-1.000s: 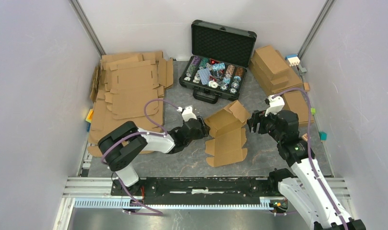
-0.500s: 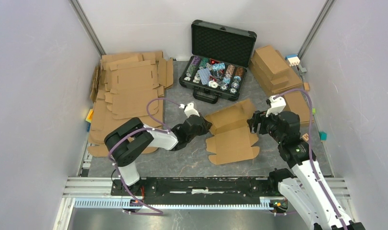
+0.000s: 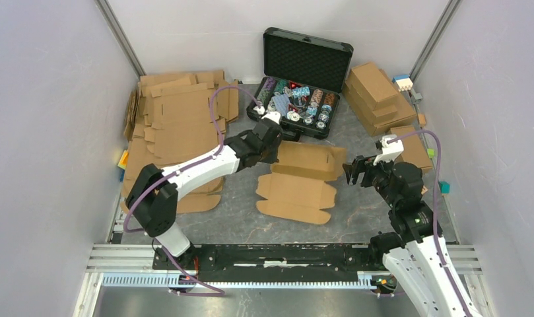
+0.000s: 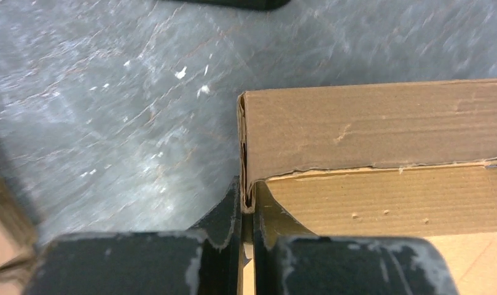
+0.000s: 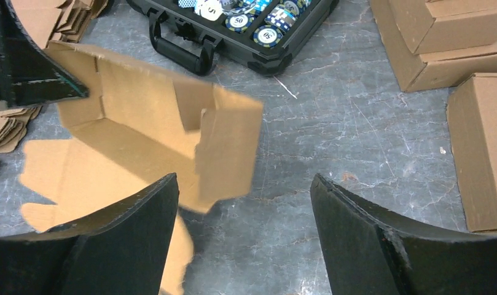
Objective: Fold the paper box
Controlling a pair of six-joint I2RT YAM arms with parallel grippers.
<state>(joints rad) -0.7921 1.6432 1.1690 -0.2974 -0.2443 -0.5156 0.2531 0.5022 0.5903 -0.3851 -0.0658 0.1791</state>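
- Paper box (image 3: pixel 296 191): a partly formed brown mailer blank near the middle of the surface (image 3: pixel 237 221), just in front of the open chip case (image 3: pixel 297 79). Its front panels lie flat and its rear long wall stands up. In the right wrist view the paper box (image 5: pixel 141 104) reads as an open trough with one end flap swung round.
- Left tool (image 3: pixel 274 148): reaches to the far-left corner of the box. In its own wrist view the left tool (image 4: pixel 246 206) is pinched narrow on the upright corner edge of the paper box (image 4: pixel 368 123).
- Right tool (image 3: pixel 350 175): hangs just off the right end of the box and appears clear of it. In its wrist view the right tool (image 5: pixel 242 184) is spread wide and grips nothing.
- Change over the last second: the left tool, then half open beside a peaked blank, has shut on the corner and carried it back and leftward. The blank now has a flat base and one raised wall. The right tool has risen slightly.
- Meaning for the task: judged early to middle. One wall is pinned, so the free right tool is placed to turn in the right end flap. The other walls and the lid remain unfolded.
- Bystanders: flat cardboard sheets (image 3: pixel 178 125) at left, folded boxes (image 3: pixel 376 92) at right.
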